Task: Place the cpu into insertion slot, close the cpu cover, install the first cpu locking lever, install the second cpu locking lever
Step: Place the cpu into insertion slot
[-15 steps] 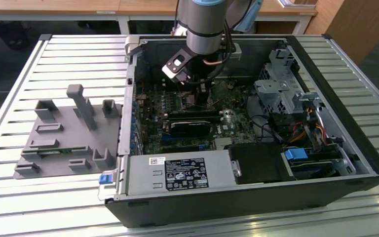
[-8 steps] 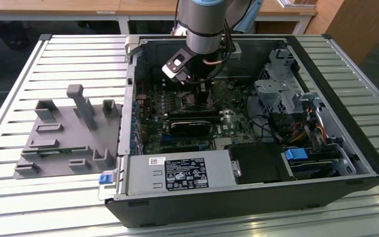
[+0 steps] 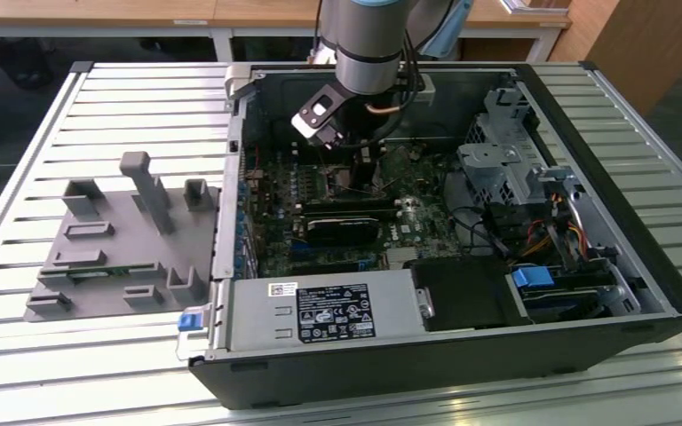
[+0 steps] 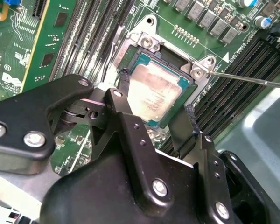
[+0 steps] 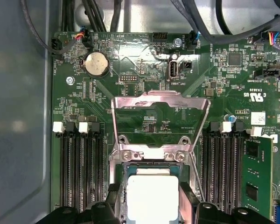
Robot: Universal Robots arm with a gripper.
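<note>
The cpu cover (image 5: pixel 144 97) is shiny metal (the cpu (image 5: pixel 152 198) duller).

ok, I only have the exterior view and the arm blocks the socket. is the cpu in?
Observer: Yes. In both wrist views the cpu sits in the insertion slot, with the gripper right over it.
Operator: Cover down?
Observer: No. In the first wrist view the cpu cover stands swung up, off the slot.
Operator: Levers?
Observer: In the second wrist view one locking lever sticks out across the memory slots, not hooked down.
</note>
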